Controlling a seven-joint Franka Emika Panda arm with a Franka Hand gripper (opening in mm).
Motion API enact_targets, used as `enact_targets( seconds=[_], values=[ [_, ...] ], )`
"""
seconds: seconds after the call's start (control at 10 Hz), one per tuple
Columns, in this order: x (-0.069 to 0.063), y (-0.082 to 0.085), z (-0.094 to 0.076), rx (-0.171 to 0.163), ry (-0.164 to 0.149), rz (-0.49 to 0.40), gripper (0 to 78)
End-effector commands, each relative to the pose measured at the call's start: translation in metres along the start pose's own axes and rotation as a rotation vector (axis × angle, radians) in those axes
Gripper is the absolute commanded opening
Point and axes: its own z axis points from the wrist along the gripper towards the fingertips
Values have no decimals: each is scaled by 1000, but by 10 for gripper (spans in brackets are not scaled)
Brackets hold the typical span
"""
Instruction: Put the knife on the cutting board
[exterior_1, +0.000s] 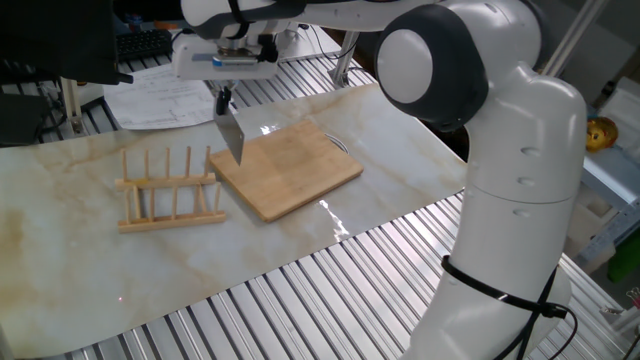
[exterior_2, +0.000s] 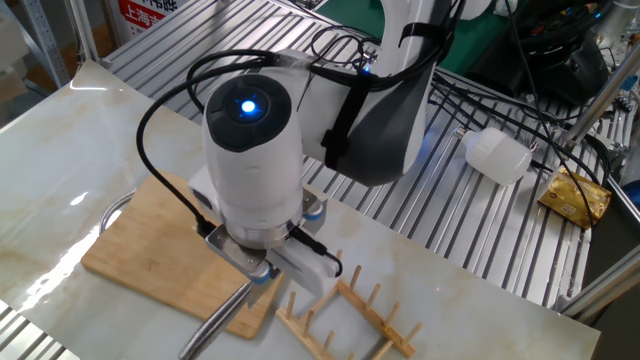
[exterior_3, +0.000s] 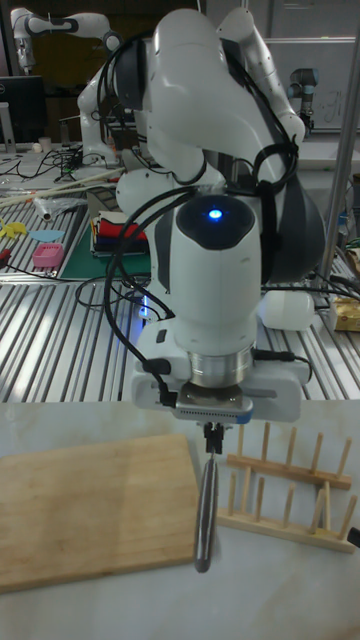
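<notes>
The knife hangs blade down from my gripper, which is shut on the top edge of its blade. It hovers over the left edge of the cutting board, close to the wooden peg rack. In the tall fixed view the knife shows edge-on under the gripper, in the gap between the cutting board and the rack. In the other fixed view my wrist hides the fingers; only the silver handle and part of the grey blade show by the board.
The board and rack lie on a marble-patterned sheet over a slatted metal table. Papers lie behind it. A white bottle and a yellow packet sit on the slats to the side.
</notes>
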Motion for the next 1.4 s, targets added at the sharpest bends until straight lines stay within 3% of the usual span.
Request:
enact_targets(
  seconds=[0.1, 0.2, 0.5, 0.6, 0.7, 0.9, 1.2, 1.4],
  values=[
    [-1, 0, -3, -70, -29, 202, 12],
    [0, -2, -4, -55, -19, 187, 12],
    [-4, -33, -23, -49, 16, 101, 12],
    [-5, -36, -23, -48, 19, 92, 12],
    [-12, -58, -28, -54, 19, 39, 12],
    [-22, -83, -26, -57, 15, -15, 12],
    [-21, -98, -10, -83, 8, -41, 12],
    [-11, -107, 29, -115, -44, -50, 12]
  ],
)
